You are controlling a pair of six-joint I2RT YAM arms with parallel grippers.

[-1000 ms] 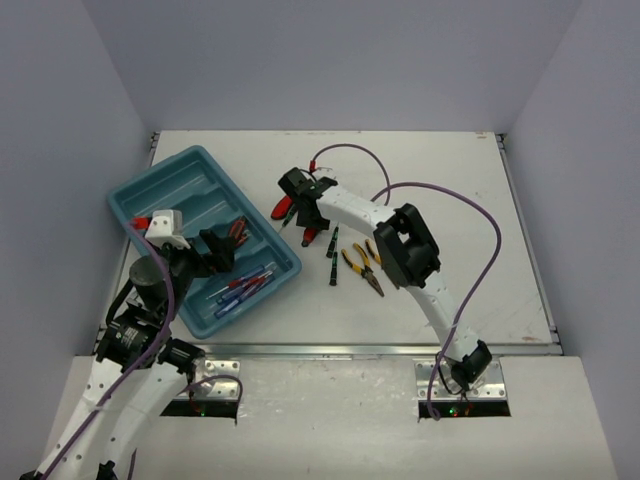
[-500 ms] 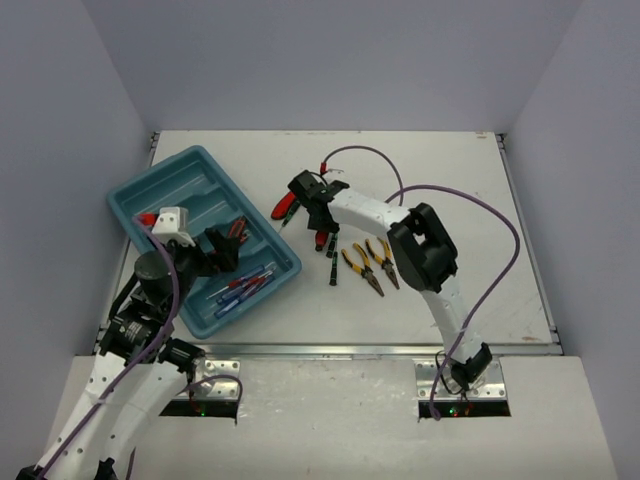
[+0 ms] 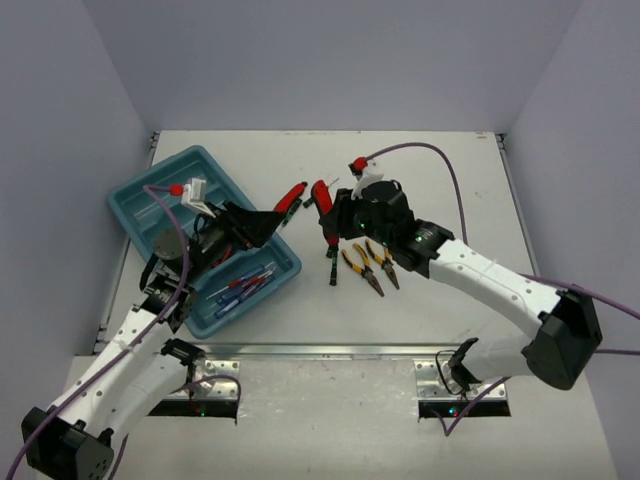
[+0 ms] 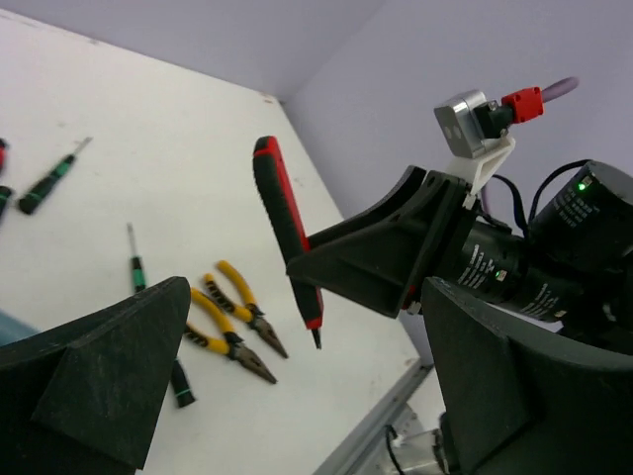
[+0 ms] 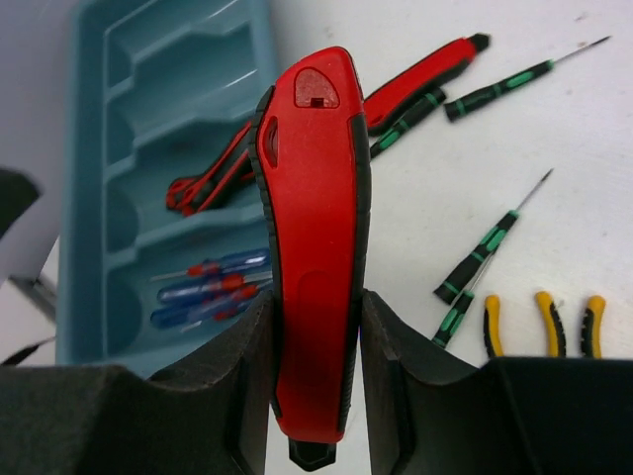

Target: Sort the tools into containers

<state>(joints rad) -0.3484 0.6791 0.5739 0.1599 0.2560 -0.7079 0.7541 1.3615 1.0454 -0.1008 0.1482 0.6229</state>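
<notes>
My right gripper [image 3: 332,212] is shut on a red-handled cutter [image 3: 322,196] and holds it above the table, just right of the teal tray [image 3: 160,195]. In the right wrist view the cutter [image 5: 315,228] stands upright between my fingers [image 5: 227,396]. My left gripper [image 3: 262,222] is open and empty over the tray's right edge, facing the held cutter [image 4: 282,213]. The tray [image 5: 119,119] holds blue screwdrivers [image 3: 240,288] and red cutters [image 5: 213,173]. A second red cutter [image 3: 288,200] lies on the table beside the tray.
Two yellow pliers [image 3: 365,268] lie on the table below my right gripper, also in the left wrist view [image 4: 232,327]. Thin black-green screwdrivers [image 3: 332,262] lie beside them and near the loose cutter [image 5: 485,247]. The table's front edge [image 3: 330,348] is close.
My right arm has swung round and lifted a red cutter off the table, shifting right. My left gripper has moved up and right from over the tray toward it.
</notes>
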